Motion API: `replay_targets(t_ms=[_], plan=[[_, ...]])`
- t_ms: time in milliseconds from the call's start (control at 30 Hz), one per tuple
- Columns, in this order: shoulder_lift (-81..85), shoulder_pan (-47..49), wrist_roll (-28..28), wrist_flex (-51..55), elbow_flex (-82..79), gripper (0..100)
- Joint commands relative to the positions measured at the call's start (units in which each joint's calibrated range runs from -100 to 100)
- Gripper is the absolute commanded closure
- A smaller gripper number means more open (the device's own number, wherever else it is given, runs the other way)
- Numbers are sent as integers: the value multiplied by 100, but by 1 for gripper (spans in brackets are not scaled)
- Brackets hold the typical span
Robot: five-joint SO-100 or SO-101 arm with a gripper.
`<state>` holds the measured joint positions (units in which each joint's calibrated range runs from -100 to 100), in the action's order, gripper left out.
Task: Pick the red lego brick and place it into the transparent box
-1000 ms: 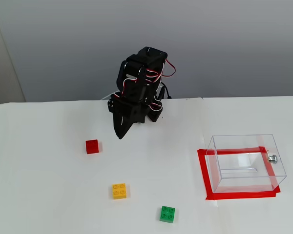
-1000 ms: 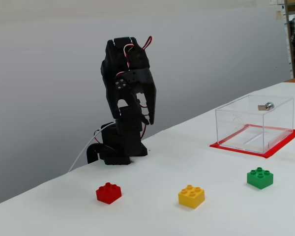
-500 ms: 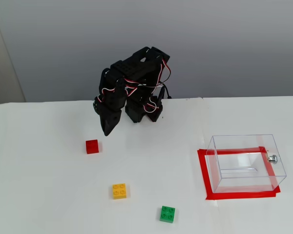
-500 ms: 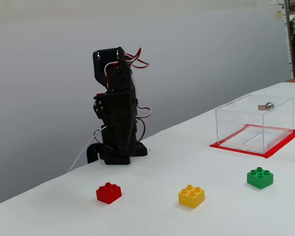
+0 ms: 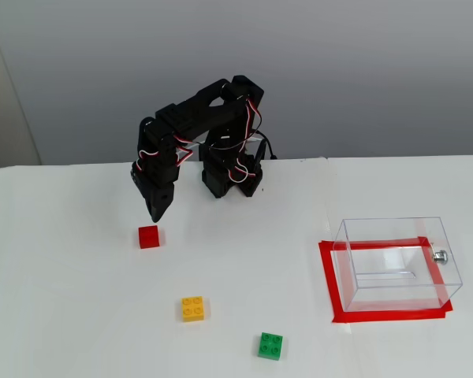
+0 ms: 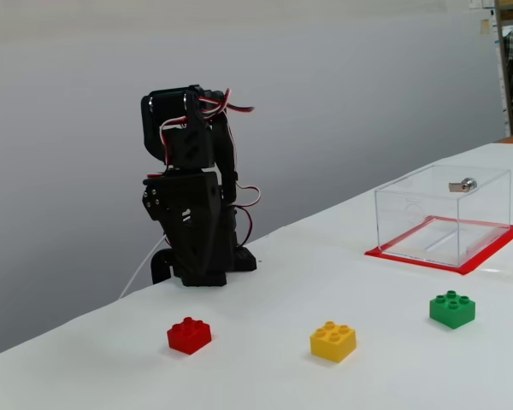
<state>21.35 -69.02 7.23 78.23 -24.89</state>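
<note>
The red lego brick (image 5: pixel 148 236) lies flat on the white table, left of centre in both fixed views (image 6: pixel 189 335). My black gripper (image 5: pixel 156 215) points down, hanging just behind and slightly right of the brick without touching it. Its fingers taper to a single point and hold nothing, so it looks shut. From the low side angle the gripper merges with the dark arm (image 6: pixel 188 213), so its tips are hard to make out. The transparent box (image 5: pixel 398 264) stands far right, with a small silver knob (image 5: pixel 440 254) on its side.
A yellow brick (image 5: pixel 192 308) and a green brick (image 5: pixel 270 345) lie nearer the front edge, between the red brick and the box. A red tape rectangle (image 5: pixel 329 283) frames the box's footprint. The arm's base (image 5: pixel 230 179) sits at the back of the table.
The arm has swung left and reached out over the last second. The gripper went from right of the red brick to just behind it, and sits lower. The bricks and the box have not moved.
</note>
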Motion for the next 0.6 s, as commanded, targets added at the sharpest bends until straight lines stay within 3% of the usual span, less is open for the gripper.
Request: replay_targets(t_ms=[0, 567], plan=[[-162, -8, -65, -112, 210, 98], [-230, -481, -71, -1235, -1182, 98]])
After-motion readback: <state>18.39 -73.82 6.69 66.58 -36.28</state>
